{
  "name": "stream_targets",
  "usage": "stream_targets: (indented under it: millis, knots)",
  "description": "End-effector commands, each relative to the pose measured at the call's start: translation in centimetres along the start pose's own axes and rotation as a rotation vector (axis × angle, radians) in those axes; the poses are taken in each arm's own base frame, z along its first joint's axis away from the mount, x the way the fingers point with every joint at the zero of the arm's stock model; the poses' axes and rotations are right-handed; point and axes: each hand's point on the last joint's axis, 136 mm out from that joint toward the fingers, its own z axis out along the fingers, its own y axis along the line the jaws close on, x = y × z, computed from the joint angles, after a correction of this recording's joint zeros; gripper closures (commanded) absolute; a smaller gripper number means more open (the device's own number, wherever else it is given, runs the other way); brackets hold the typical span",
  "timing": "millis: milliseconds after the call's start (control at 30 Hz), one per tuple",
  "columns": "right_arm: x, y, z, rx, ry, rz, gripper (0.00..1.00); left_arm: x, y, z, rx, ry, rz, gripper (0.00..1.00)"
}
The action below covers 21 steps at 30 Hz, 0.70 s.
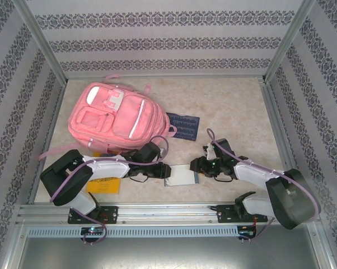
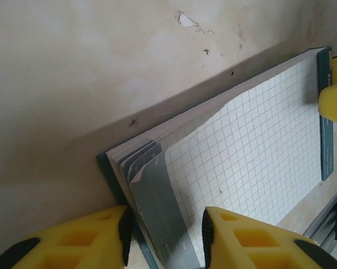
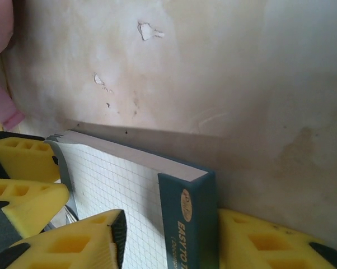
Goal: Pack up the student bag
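The yellow fingers of the left hand [image 2: 165,218] sit on each side of one end of a squared-paper notepad [image 2: 252,151]. I cannot tell if they squeeze it. The right hand [image 3: 171,221] is at the other end, by the green strip. Its fingers are spread, with a gap on one side. The big pink student bag [image 1: 115,115] lies at the back left of the pale surface [image 1: 235,106], pockets up, behind the hands. The notepad is near the front edge, between the two hands. A dark blue booklet [image 1: 183,125] lies just beside the bag, on its right. A small flat yellow thing [image 1: 104,185] lies under the left arm.
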Motion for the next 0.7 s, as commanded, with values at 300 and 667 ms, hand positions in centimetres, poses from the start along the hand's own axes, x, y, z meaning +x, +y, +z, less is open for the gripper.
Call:
stream_targets:
  millis: [300, 667]
  knots:
    - [3.4, 2.1, -0.3, -0.142, 0.123, 0.071, 0.53, 1.3, 0.4, 1.4, 0.009, 0.051, -0.001, 0.63]
    - [3.3, 3.7, -1.7, -0.220, 0.076, 0.094, 0.58, 1.4, 0.4, 1.6, 0.018, 0.050, -0.006, 0.64]
